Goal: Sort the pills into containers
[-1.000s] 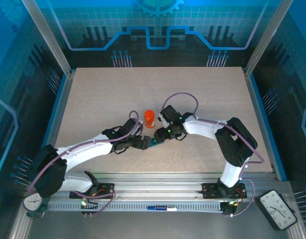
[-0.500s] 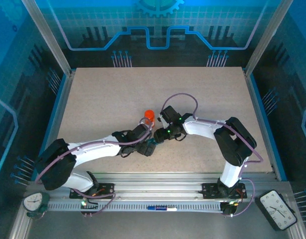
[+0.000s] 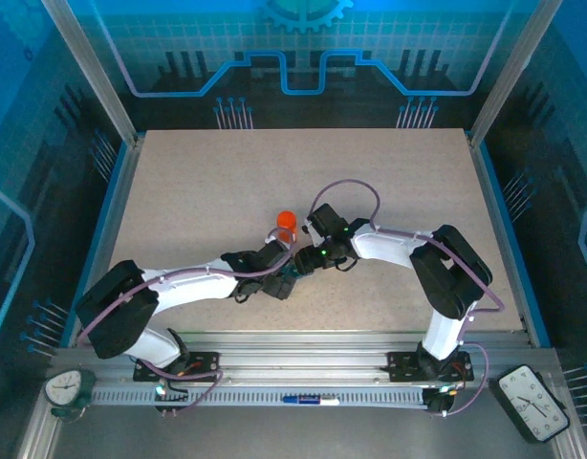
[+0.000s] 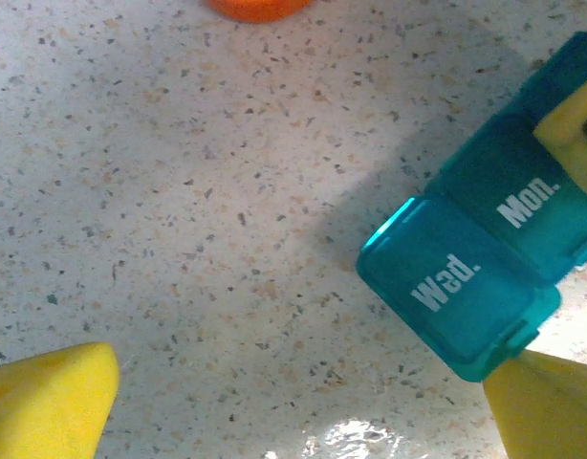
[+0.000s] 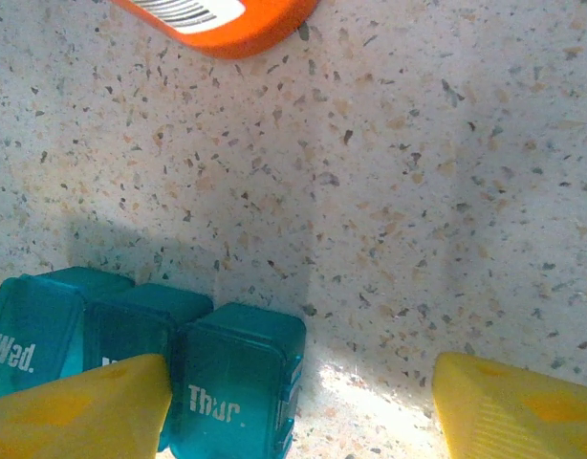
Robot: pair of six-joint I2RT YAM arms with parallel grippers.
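The containers (image 4: 456, 287) are a little teal strip of joined day cells lying flat on the tabletop (image 4: 179, 239), a bit nearer to me than the orange bottle (image 5: 217, 19) and not touching it. My left fingers (image 4: 45, 402) are spread as wide as they go. One pad sits right at the corner of the "Wed." cell and the other is well off on bare tabletop. My right fingers (image 5: 74, 406) are apart too, clamped on nothing. One pad is over the middle of the strip and the "Thur" cell sits just inside the gap.

Handling-wise I'd guess it's very light, stiff and slick, so a one-sided nudge probably makes it skate or spin. I'd pinch across the short width near the middle cell, and stay off the little lid tabs so nothing pops open.

Stuff I can't work out:
- The lids look shut and tinted, so I can't tell if any pills are inside.
- My own pad covers the middle label in the right wrist view.
- The bottle is cut off at the frame edge in both wrist views.
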